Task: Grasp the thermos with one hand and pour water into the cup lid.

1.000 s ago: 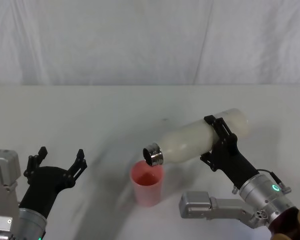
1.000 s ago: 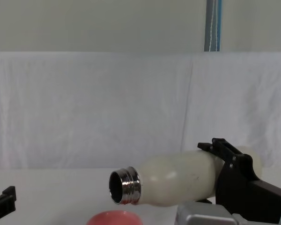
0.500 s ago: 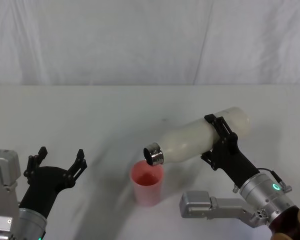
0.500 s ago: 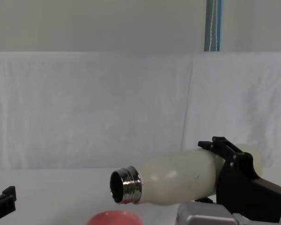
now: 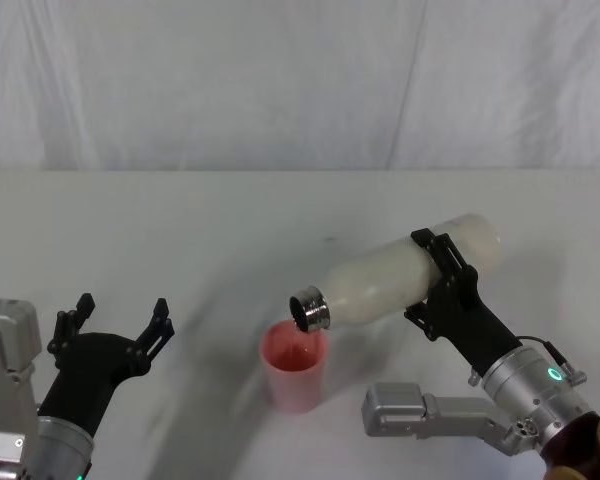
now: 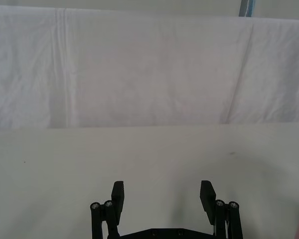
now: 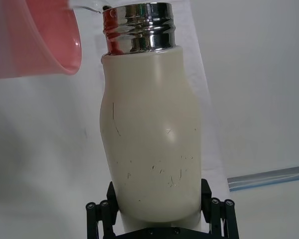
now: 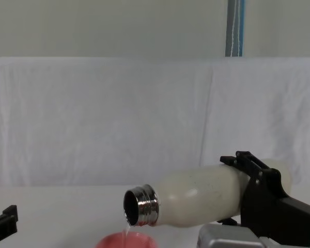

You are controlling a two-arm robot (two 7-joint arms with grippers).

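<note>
My right gripper (image 5: 436, 279) is shut on the cream-white thermos (image 5: 395, 280), holding it tilted nearly flat above the table. Its steel neck (image 5: 310, 309) points down over the salmon-pink cup lid (image 5: 295, 368), which stands on the table. In the chest view a thin stream of water (image 8: 127, 227) runs from the neck (image 8: 140, 206) into the cup lid (image 8: 126, 241). The right wrist view shows the thermos (image 7: 149, 144) between my black fingers (image 7: 103, 211), with the cup lid (image 7: 35, 40) at its mouth. My left gripper (image 5: 120, 312) rests open at the near left.
The table (image 5: 180, 230) is smooth and white, and a white cloth backdrop (image 5: 280, 80) hangs behind it. A grey metal block (image 5: 420, 410) of my right arm lies low beside the cup lid. My left gripper (image 6: 162, 191) faces bare table.
The thermos has tipped slightly further, its neck dropping a little toward the cup lid. Water now runs from the neck. The left arm has not moved.
</note>
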